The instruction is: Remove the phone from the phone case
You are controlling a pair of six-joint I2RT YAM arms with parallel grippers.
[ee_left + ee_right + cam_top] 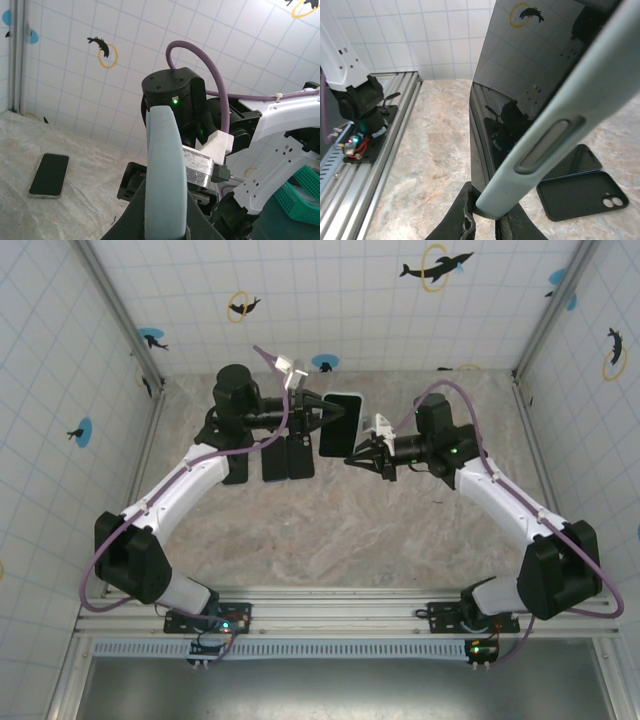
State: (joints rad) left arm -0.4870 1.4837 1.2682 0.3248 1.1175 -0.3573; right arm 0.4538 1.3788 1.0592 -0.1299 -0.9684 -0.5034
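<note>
The phone (pixel 340 425), black screen up, sits in a pale blue-green phone case and is held in the air over the table's back middle. My left gripper (pixel 322 412) is shut on its left edge. In the left wrist view the case's edge (pixel 162 165) rises between the left gripper's (pixel 165 222) dark fingers. My right gripper (pixel 352 456) pinches the lower right corner. In the right wrist view the right gripper (pixel 487 220) has one finger on the glossy screen (pixel 520 90) and the other behind the case (pixel 580 95), shut on it.
Three dark phones or cases (pixel 275 460) lie side by side on the marble table under the left arm. A black empty case (pixel 580 195) with camera holes lies beside a dark phone (pixel 582 157). Another phone (pixel 49 175) lies flat near the tiled wall. A green basket (pixel 300 197) stands beyond.
</note>
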